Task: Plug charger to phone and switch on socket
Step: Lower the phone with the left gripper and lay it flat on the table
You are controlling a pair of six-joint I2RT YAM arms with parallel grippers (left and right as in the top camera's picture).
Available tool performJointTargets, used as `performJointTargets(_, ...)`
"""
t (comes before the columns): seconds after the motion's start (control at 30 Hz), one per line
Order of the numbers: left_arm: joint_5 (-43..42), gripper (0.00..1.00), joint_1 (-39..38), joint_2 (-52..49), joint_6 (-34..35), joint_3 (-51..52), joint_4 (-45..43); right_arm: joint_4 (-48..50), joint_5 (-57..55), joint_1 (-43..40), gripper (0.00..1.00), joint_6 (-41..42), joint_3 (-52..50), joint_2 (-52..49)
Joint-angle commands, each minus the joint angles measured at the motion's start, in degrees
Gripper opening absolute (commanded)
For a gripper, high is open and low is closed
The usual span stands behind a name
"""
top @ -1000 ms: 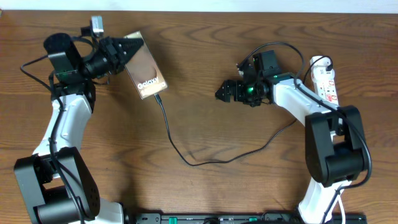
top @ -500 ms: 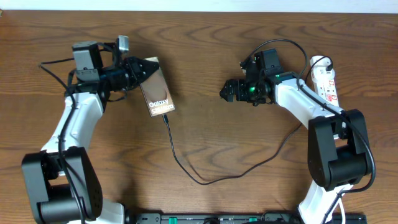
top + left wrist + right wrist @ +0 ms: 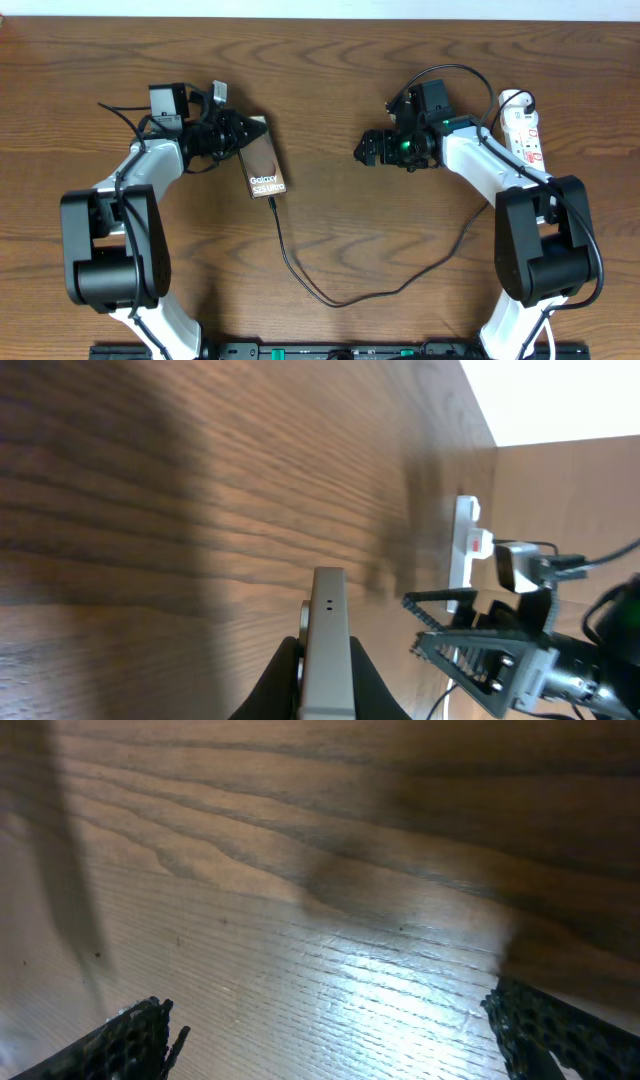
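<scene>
L pincer (image 3: 243, 137) carried phone (image 3: 264, 166) rightward, R pincer (image 3: 364, 149) unmoved

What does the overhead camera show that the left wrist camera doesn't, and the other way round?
Overhead only: the phone's printed face and the black cable trailing from its lower end. Left wrist only: the phone's thin pale edge with two tiny holes, seen edge-on. Both: the left hand shut on the phone, the open right hand, and the white power strip.
</scene>
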State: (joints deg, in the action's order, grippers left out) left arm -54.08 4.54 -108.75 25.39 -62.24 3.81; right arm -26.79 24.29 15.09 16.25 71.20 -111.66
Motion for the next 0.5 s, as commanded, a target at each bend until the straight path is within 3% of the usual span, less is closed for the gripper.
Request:
performJointTargets(0.0, -0.3, 0.07, 0.0, -2.2, -1.2, -0.6, -0.2, 0.0, -0.6, 0.9, 0.99, -0.7, 0.3, 1.4)
performJointTargets(0.47, 1.3, 0.08, 0.0, -6.4, -3.1, -0.5, 0.0, -0.1, -0.8, 1.5, 0.99, -0.7, 0.3, 1.4)
